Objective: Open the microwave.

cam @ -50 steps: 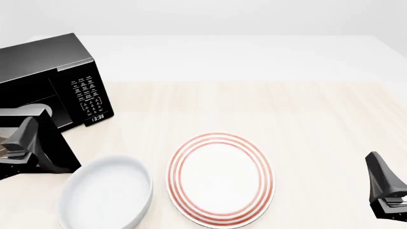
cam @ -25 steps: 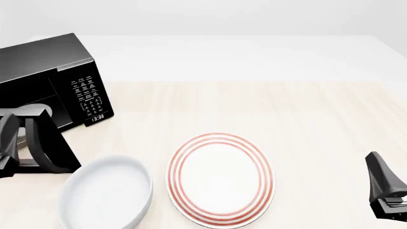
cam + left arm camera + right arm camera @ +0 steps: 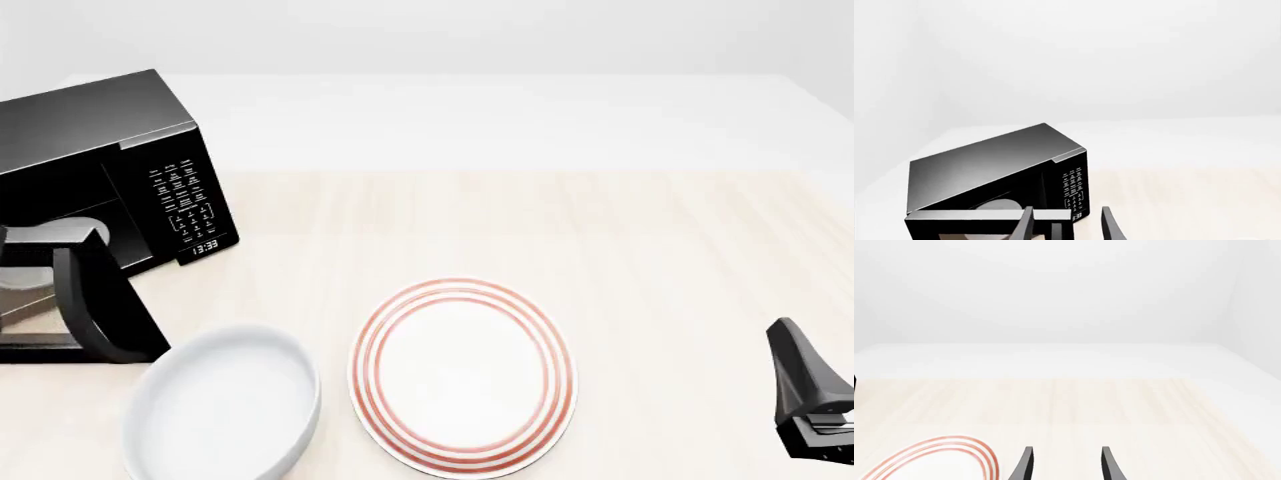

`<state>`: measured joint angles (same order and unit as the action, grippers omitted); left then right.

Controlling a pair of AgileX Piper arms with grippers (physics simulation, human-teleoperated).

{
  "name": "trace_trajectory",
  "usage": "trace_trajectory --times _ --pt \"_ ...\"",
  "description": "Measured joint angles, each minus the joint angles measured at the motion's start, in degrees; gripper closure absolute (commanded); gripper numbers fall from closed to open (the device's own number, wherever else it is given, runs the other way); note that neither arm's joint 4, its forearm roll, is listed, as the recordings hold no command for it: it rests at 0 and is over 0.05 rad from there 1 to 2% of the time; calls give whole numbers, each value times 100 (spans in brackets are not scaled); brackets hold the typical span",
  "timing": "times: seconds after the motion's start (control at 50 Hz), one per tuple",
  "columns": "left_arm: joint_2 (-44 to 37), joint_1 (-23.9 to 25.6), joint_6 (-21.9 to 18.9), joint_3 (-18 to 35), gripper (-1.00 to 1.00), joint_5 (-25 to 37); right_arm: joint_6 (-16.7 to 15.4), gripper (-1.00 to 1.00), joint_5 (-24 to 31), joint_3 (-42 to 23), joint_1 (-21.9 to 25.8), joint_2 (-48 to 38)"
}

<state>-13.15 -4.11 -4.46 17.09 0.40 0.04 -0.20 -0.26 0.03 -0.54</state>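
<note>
Left claw (image 3: 1066,227) spread apart, empty, facing the microwave (image 3: 107,160) at the counter's (image 3: 561,220) far left, door swung open; clock reads 13:33 beside the white-lettered keypad (image 3: 184,195). Right claw (image 3: 1065,465) likewise parted, empty, at the far right, well away from the red-ringed plate (image 3: 463,374) and white bowl (image 3: 224,405)

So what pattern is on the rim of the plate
Concentric red rings on white around the plate rim; the front view shows it best.

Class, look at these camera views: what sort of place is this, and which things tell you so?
Probably a simulated kitchen tabletop, not a real room: a black microwave with its door swung open, a red-ringed plate and a white bowl on a pale wooden table, against blank white surroundings.
</note>
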Motion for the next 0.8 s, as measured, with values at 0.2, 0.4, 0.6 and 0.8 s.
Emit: trace_trajectory --times 0.2,0.4,0.6,0.8 --pt "-394 92 -119 291 -100 -56 0 -100 0 0 0 0" --pt "-1058 216 -207 706 -100 -227 1 -100 0 0 0 0" --pt "-1643 297 -319 1138 -100 -219 1 -100 0 0 -1 0" --pt "-2085 357 -324 1590 -100 -61 0 -100 6 0 2 7"
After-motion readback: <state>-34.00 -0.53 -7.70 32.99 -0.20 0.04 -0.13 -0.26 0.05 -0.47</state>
